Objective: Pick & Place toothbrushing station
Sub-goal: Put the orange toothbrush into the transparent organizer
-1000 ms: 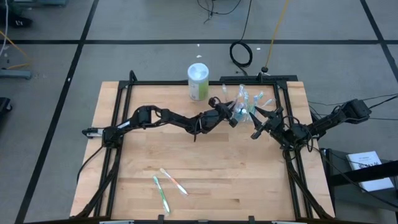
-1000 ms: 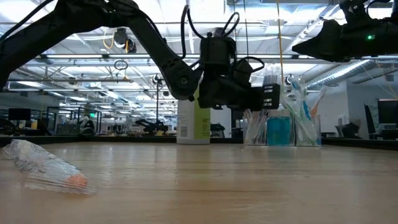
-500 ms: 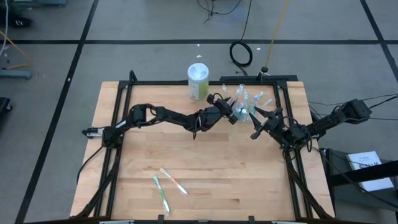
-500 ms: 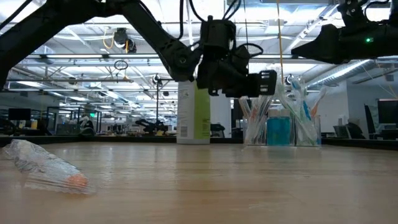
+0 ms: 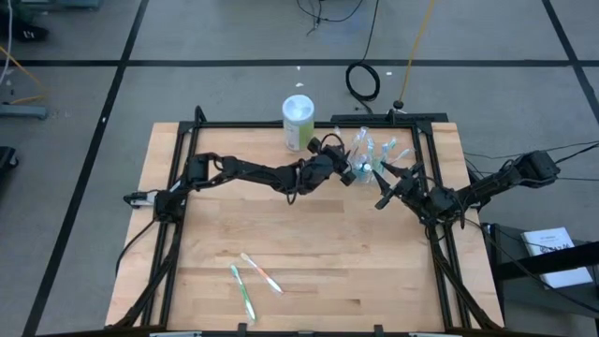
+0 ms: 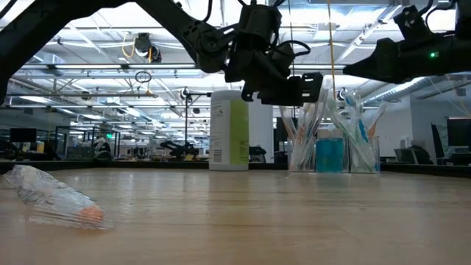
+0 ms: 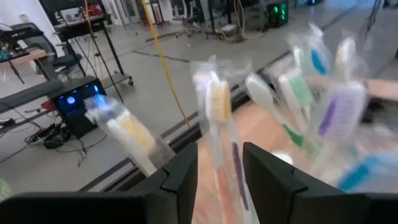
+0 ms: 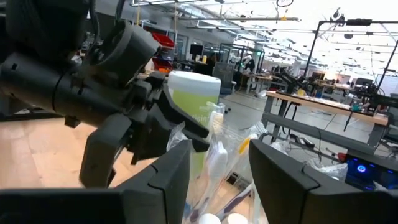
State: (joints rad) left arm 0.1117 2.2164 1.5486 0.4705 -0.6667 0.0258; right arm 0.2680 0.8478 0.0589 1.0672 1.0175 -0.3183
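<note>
The clear cup (image 5: 372, 155) stands near the table's far right, full of wrapped pastel toothbrushes (image 6: 353, 121) with a teal tube (image 6: 330, 154) among them. My left gripper (image 5: 349, 169) hovers at the cup's left side, level with the brush heads (image 6: 305, 87). It is open, with one finger on each side of a wrapped toothbrush with a yellow head (image 7: 217, 106). My right gripper (image 5: 382, 193) is open and empty, just near-right of the cup and above the table (image 8: 217, 180). Two more toothbrushes (image 5: 253, 279) lie flat near the table's front. My left gripper has the yellow-headed toothbrush's wrapped handle (image 7: 222, 163) between its two fingers, coming level from the table's left. I cannot tell whether the fingers touch the wrapper. The brush stands upright in the cup.
A tall white-and-green canister (image 5: 299, 122) stands just left of the cup, close behind my left arm. A black frame (image 5: 281, 124) runs around the table top. One wrapped toothbrush (image 6: 55, 197) lies close to the low camera. The middle of the wooden table is bare.
My left gripper has risen from beside the cup's wall to the height of the brush heads. It has also gone a little toward the table's far edge, staying next to the cup.
</note>
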